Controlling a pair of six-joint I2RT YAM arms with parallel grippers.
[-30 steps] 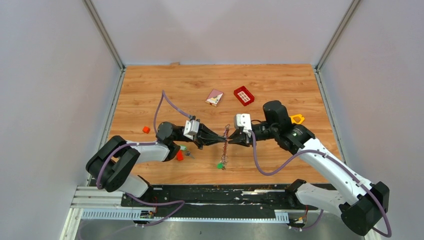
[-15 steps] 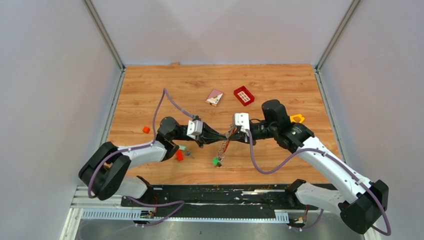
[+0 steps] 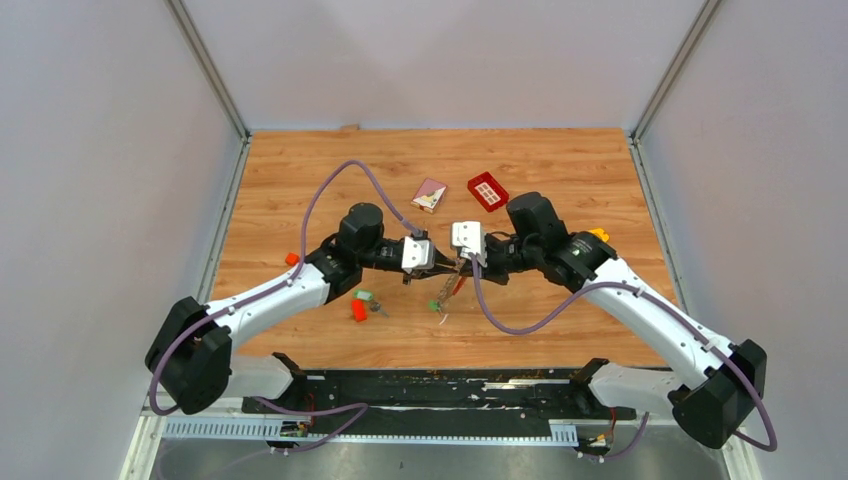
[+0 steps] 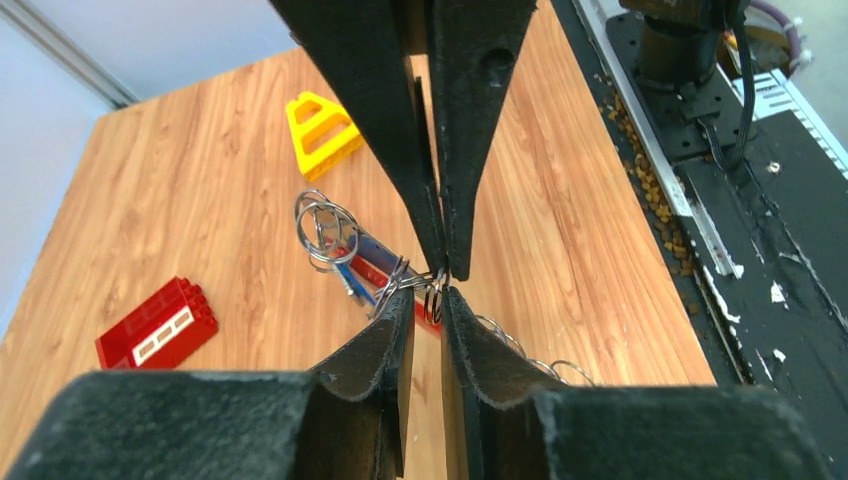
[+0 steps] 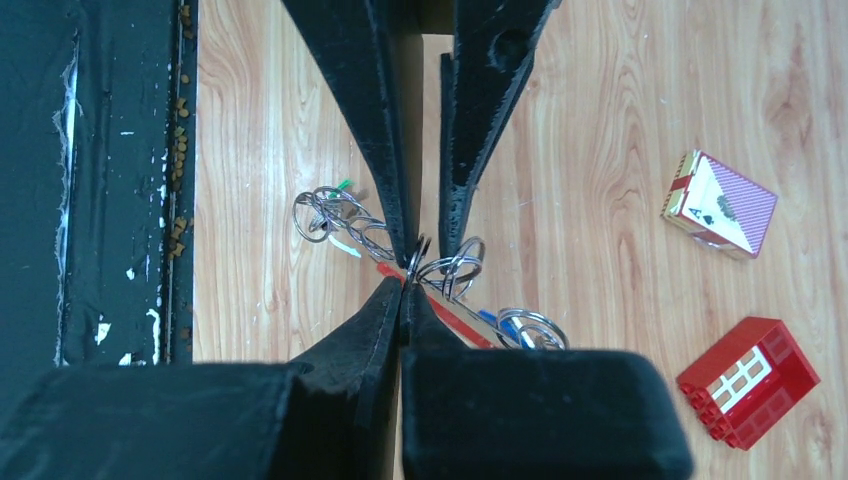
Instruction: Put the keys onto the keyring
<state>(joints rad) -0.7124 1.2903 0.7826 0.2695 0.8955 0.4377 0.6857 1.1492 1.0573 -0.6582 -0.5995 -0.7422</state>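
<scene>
The keyring is a grey chain of wire rings with a red curved piece, and it hangs between my two grippers above the table. My right gripper is shut on one ring of it. My left gripper faces it tip to tip, its jaws a narrow gap apart with a ring in the gap. A blue key and a green key hang on the chain. A key with a green head lies on the table to the left.
A red block lies beside the loose key and an orange cube further left. A card box and a red gridded tray sit behind the grippers. A yellow triangle frame is at the right, the black base rail in front.
Both grippers have moved toward the back of the table with the keyring. The right gripper has shut on a ring, and the left jaws, shut before, have parted slightly.
</scene>
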